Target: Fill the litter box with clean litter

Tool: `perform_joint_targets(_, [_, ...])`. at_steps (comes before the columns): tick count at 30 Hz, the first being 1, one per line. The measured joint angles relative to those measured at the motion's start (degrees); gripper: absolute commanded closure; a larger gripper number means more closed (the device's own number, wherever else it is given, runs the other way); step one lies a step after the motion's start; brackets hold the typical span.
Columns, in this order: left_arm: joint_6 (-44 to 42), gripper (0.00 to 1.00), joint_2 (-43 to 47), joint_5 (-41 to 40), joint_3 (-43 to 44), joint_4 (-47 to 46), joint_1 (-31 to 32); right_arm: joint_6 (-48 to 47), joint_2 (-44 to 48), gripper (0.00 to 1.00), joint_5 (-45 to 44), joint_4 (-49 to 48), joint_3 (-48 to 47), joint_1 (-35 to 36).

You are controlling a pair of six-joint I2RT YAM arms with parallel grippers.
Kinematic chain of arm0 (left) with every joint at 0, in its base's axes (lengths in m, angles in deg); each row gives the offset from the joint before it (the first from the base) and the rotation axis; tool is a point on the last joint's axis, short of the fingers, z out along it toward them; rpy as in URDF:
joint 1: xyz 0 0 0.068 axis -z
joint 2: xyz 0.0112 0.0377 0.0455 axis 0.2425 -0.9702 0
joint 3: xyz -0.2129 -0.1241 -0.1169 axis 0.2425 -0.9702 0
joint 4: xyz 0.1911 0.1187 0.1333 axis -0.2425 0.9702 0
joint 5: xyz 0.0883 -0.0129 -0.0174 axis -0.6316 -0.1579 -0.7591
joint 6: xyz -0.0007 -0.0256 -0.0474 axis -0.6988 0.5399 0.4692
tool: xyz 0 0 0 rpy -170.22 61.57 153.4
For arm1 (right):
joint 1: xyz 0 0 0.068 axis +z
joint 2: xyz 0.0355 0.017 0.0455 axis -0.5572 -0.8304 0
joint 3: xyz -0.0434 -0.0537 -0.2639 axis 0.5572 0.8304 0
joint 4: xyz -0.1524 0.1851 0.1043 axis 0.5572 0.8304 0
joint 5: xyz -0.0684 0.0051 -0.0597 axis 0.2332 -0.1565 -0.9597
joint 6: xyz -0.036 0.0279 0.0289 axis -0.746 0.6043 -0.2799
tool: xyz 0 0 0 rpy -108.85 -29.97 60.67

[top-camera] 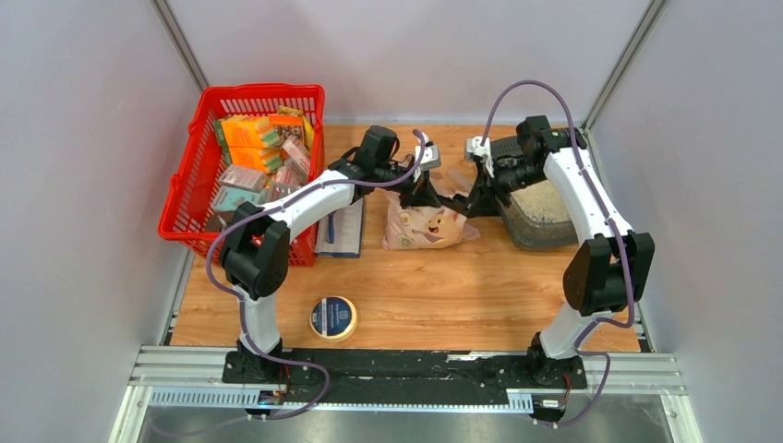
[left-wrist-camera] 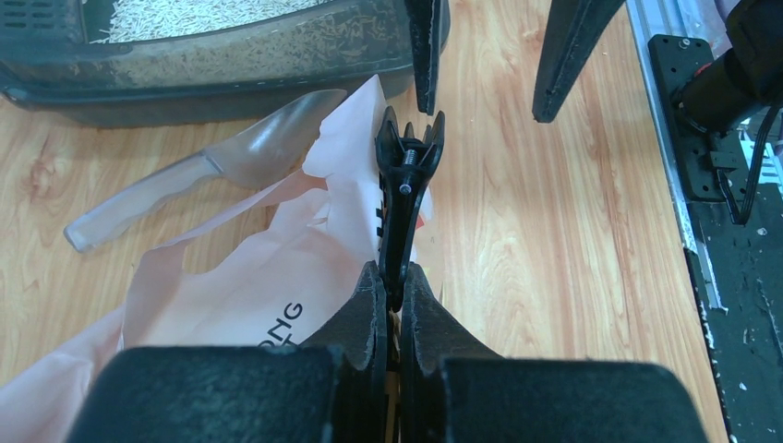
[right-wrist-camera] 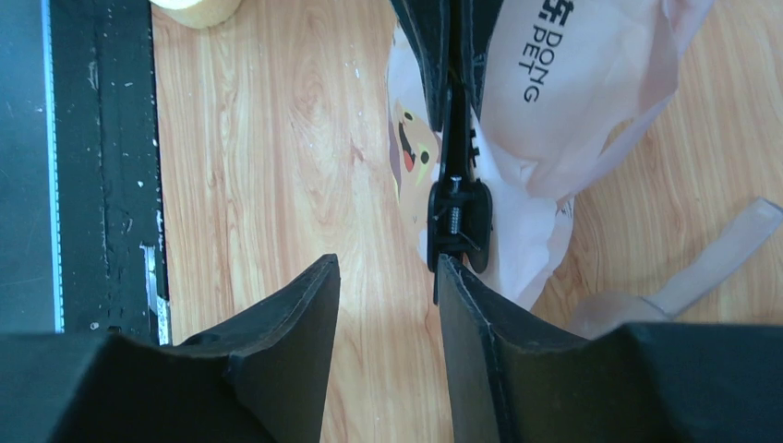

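The dark grey litter box (top-camera: 554, 235) stands at the back right with pale clean litter (top-camera: 538, 203) in it; both also show in the left wrist view, the box (left-wrist-camera: 231, 78) and the litter (left-wrist-camera: 194, 14). The pink litter bag (top-camera: 423, 228) lies left of it. My left gripper (left-wrist-camera: 394, 277) is shut on a black spring clip (left-wrist-camera: 406, 180) at the bag's top (left-wrist-camera: 277, 277). My right gripper (right-wrist-camera: 388, 263) is open, facing the clip (right-wrist-camera: 457, 217), with one finger (right-wrist-camera: 475, 323) just beside it. It holds nothing.
A translucent scoop (left-wrist-camera: 212, 171) lies between the bag and the box. A red mesh basket (top-camera: 242, 171) full of packets stands at the left, a booklet (top-camera: 342, 231) next to it. A tape roll (top-camera: 332, 317) lies near the front.
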Motion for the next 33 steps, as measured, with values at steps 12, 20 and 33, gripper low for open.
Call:
perform_joint_targets(12, [-0.1,1.00,0.1,0.0,-0.3,-0.3,0.0,4.7,-2.6,0.48,-6.5,-0.6,0.0,0.0])
perform_joint_targets(20, [-0.1,1.00,0.1,-0.1,-0.3,-0.5,0.0,8.4,-3.1,0.45,-4.6,-4.3,0.0,0.0])
perform_joint_targets(33, [-1.3,1.00,0.1,0.4,-0.3,0.0,0.0,7.6,-4.3,0.51,-0.3,-4.0,-1.0,1.1])
